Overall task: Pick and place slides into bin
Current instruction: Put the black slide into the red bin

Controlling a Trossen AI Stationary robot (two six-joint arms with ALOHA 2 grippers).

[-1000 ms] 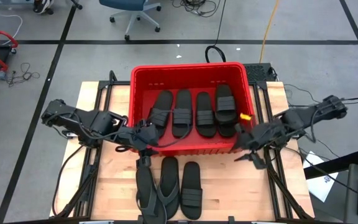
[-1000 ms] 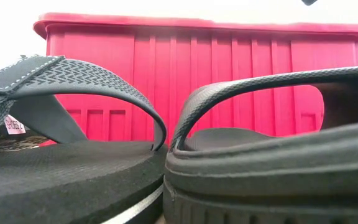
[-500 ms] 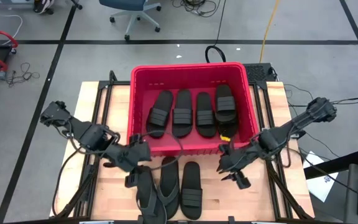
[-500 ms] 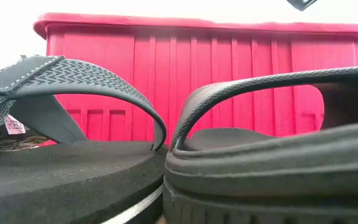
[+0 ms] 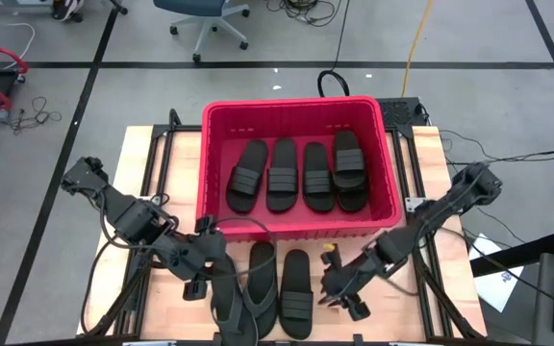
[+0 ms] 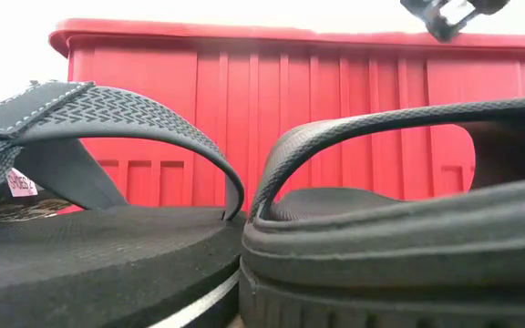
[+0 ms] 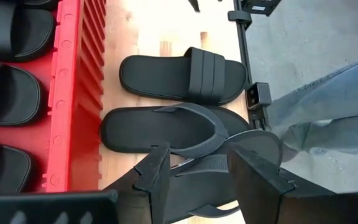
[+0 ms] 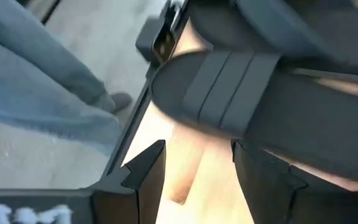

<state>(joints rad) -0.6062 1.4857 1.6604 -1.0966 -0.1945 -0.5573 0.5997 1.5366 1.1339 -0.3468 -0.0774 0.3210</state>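
Observation:
Five black slides (image 5: 296, 173) lie in the red bin (image 5: 217, 120), the rightmost two stacked. Three more rest sole-down on the table in front of it: two thong slides (image 5: 224, 298) (image 5: 261, 282) and one with a wide ribbed strap (image 5: 296, 293). My left gripper (image 5: 198, 284) is open above the left edge of the leftmost thong slide (image 7: 204, 165). My right gripper (image 5: 339, 298) is open just right of the ribbed-strap slide (image 8: 247, 93), above the bare wood. In the low view it shows at the top right (image 6: 445, 14).
The bin's near wall (image 7: 73, 93) stands close behind the three slides. The table's front edge (image 5: 287, 338) is near. A person's jeans-clad leg (image 8: 36, 81) stands beyond that edge. There is bare wood (image 5: 392, 308) at the front right.
My left gripper has swung from the bin's near wall toward the table's near edge, ending by the leftmost thong slide. My right gripper has swung from the bin's near right corner toward the near edge and down, ending beside the ribbed-strap slide. The slides have not moved.

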